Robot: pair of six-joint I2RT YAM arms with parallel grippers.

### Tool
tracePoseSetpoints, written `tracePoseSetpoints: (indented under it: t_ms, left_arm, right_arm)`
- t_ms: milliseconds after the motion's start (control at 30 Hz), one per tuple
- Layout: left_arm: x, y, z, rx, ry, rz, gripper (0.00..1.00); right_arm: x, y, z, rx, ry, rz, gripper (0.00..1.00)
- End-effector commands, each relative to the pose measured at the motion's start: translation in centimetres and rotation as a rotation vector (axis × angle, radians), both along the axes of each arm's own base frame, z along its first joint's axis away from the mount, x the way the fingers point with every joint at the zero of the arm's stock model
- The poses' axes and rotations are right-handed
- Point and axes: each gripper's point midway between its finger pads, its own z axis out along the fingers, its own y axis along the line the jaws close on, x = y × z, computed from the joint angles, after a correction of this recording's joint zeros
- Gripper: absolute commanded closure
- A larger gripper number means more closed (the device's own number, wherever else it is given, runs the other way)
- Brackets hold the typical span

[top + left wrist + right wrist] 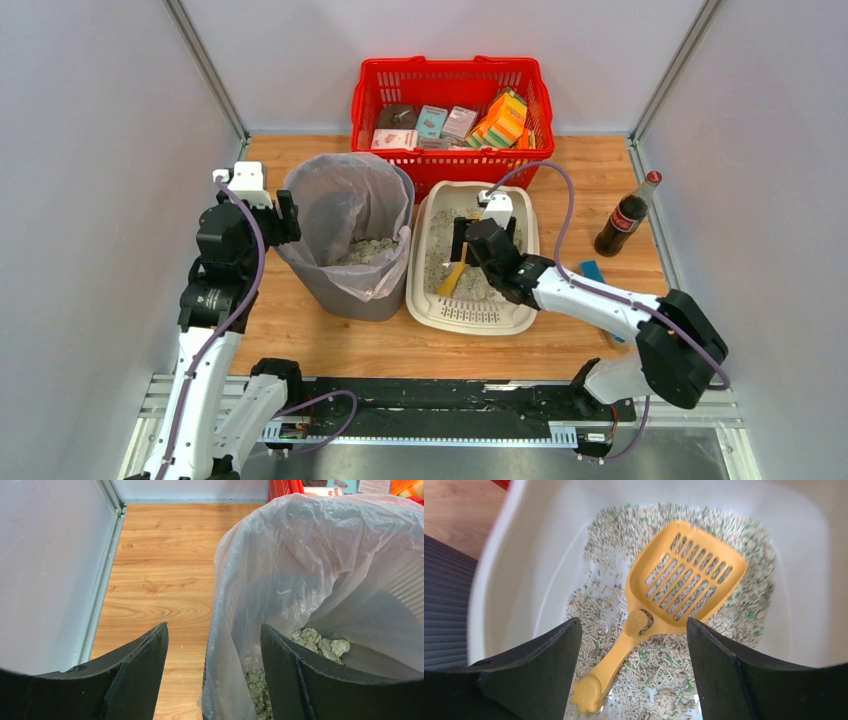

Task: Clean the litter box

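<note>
Slotted yellow plastic scoop lying loose on gritty pellets in smooth cream litter box, mid-table, between wide-spread right gripper. Alongside, left gripper wide, astride crinkly bag rim of grey bin.

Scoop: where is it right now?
Right wrist view, centre: the yellow scoop lies loose on the granules inside the litter box, under the open right tool. In the top view that box sits right of the grey bin.

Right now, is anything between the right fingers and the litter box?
Nothing visible blocks them. The right fingers hang open directly over the litter box; only the yellow scoop lies on the litter beneath them, its handle pointing toward the fingers.
</note>
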Motion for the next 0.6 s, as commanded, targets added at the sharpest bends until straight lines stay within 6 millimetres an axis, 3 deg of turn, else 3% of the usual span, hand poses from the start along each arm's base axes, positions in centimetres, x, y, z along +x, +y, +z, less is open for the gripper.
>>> tracePoseSetpoints:
  t_ms: [0, 133, 167, 233, 433, 567]
  left_arm:
    - [-0.4, 0.5, 2.6, -0.025, -0.076, 0.035, 0.25]
    - [-1.0, 0.3, 4.5, -0.058, -0.114, 0.033, 0.24]
    - [-1.3, 0.4, 4.7, -0.058, -0.108, 0.037, 0.24]
    - [-2.2, 0.6, 6.2, -0.069, -0.140, 0.043, 0.24]
    - [-6.2, 1.2, 9.9, -0.067, -0.244, 0.047, 0.24]
    - [-8.3, 1.5, 10.3, -0.074, -0.274, 0.049, 0.24]
  right_arm:
    - [0.2, -0.7, 5.8, -0.011, -0.140, 0.046, 0.18]
    - [-0.4, -2.5, 10.3, -0.010, -0.228, 0.054, 0.11]
    - [-0.5, -3.4, 10.6, -0.037, -0.228, 0.045, 0.11]
    - [-0.9, -4.9, 13.3, -0.013, -0.275, 0.016, 0.07]
    - [-2.9, -9.4, 18.8, 0.044, -0.402, -0.047, 0.03]
    - [-4.6, -11.3, 21.5, 0.069, -0.482, -0.057, 0.03]
